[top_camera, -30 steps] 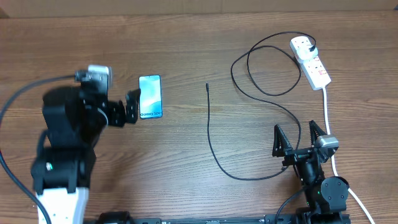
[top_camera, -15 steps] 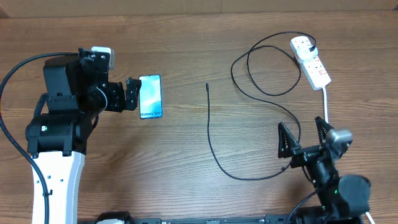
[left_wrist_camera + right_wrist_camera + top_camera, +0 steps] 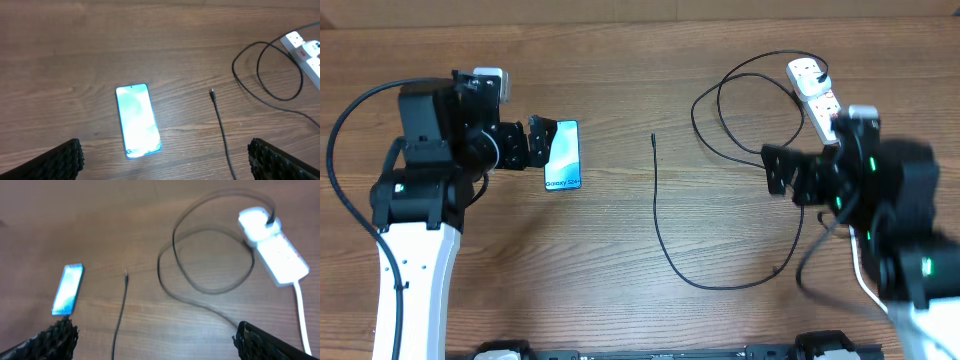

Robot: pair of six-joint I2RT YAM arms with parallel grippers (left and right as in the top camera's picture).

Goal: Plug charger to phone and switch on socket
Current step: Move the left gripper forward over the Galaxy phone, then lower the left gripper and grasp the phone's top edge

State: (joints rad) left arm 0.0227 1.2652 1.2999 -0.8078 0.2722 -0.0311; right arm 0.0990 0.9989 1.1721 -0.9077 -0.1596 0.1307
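The charger (image 3: 656, 205), a long thin black cable, is lying loose on the brown wooden table (image 3: 620, 300), its connector tip well to the left of the right gripper (image 3: 778, 170) and not yet in the phone (image 3: 562, 155), a slim black-edged slab with a pale teal screen lying just ahead of the left gripper (image 3: 540, 146); the socket (image 3: 825, 105), a white oblong power strip, is sitting just beyond the right gripper; over the last second the right arm has been swinging up toward the cable loops, the left edging nearer the phone, so both are likely only approaching; both pairs of jaws are standing wide apart, empty; the blurred right wrist view is showing the strip whole, which that arm is partly covering from overhead.
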